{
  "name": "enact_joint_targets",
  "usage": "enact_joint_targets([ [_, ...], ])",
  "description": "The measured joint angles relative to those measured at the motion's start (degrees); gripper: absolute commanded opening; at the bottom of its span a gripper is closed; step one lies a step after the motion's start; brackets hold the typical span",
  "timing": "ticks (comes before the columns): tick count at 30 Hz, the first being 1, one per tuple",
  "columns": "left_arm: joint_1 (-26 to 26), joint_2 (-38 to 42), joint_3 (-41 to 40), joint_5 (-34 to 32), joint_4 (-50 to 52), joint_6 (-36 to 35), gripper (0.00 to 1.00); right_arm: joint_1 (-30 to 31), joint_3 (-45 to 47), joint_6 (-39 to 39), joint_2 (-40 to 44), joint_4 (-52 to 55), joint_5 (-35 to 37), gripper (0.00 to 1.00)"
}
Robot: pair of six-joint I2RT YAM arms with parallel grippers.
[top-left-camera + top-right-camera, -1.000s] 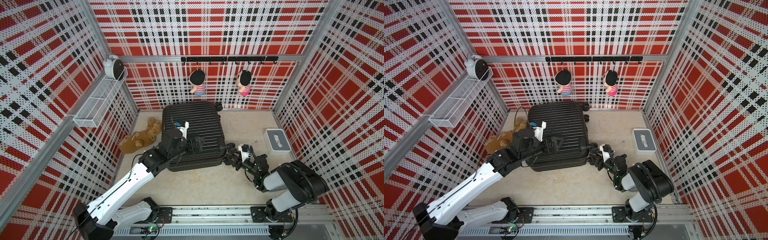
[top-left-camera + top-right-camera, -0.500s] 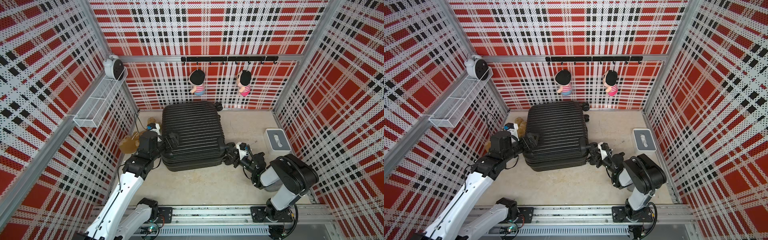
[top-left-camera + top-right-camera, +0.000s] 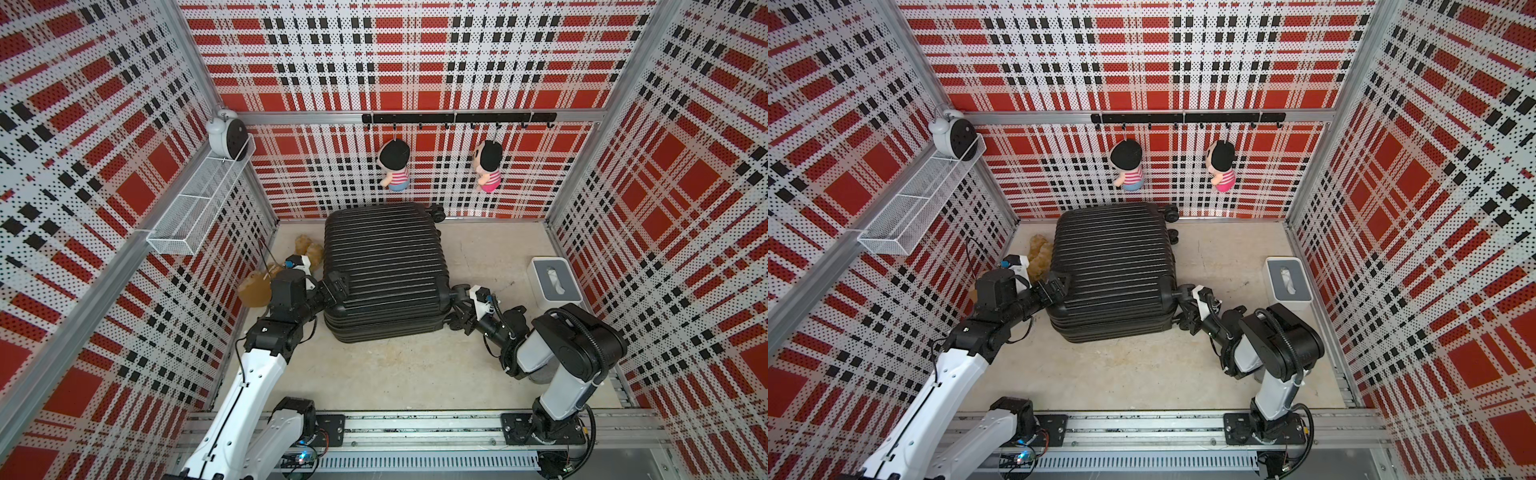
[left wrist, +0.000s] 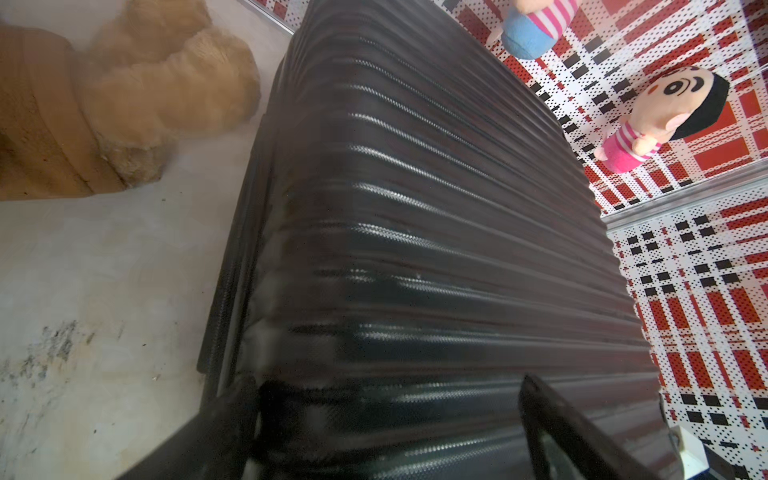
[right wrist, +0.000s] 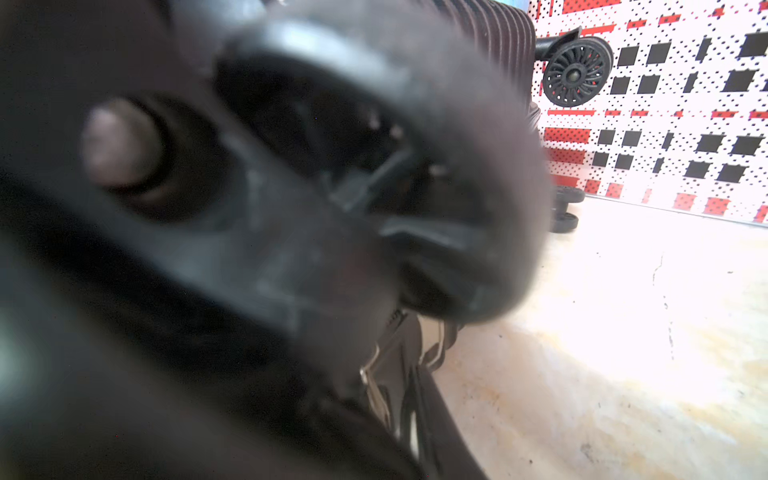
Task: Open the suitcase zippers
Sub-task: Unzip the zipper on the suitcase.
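Plush bear (image 3: 309, 250) just beside suitcase (image 3: 384, 266)

One black ribbed suitcase (image 3: 384, 266). Two hanging plush dolls: the doll in blue shorts (image 3: 395, 166) and the doll in pink shorts (image 3: 488, 168). One brown plush bear (image 3: 255, 289). One white alarm clock (image 3: 226, 135), one wire basket (image 3: 195, 212), one tissue box (image 3: 555, 284), one black hook rail (image 3: 457, 118). Two robot arms: left arm (image 3: 253, 374), right arm (image 3: 573, 357).

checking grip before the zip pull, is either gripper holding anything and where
Left gripper is open, jaws astride the near left corner of the suitcase, holding nothing. Right gripper sits at its near right corner; whether it grips cannot be told.
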State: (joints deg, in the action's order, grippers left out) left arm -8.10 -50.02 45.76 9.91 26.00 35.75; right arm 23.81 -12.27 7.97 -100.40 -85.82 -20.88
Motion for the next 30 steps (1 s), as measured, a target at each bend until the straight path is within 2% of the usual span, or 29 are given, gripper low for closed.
enact_joint_targets([
  [4,0.13,0.00,-0.79,0.09,-0.55,0.04,0.98,0.70,0.02,-0.81,0.00,-0.28,0.17,0.00],
  [13,0.33,-0.09,-2.25,0.17,-1.60,0.09,0.99,2.95,2.27,-2.82,4.11,2.19,3.34,0.00],
  [18,0.63,-0.04,-3.89,0.20,-2.95,0.42,0.98,5.97,4.55,-4.59,12.44,10.27,6.82,0.00],
  [30,0.94,0.48,-6.32,0.55,-6.21,2.43,0.99,10.97,4.83,-7.58,30.21,33.03,8.57,0.00],
])
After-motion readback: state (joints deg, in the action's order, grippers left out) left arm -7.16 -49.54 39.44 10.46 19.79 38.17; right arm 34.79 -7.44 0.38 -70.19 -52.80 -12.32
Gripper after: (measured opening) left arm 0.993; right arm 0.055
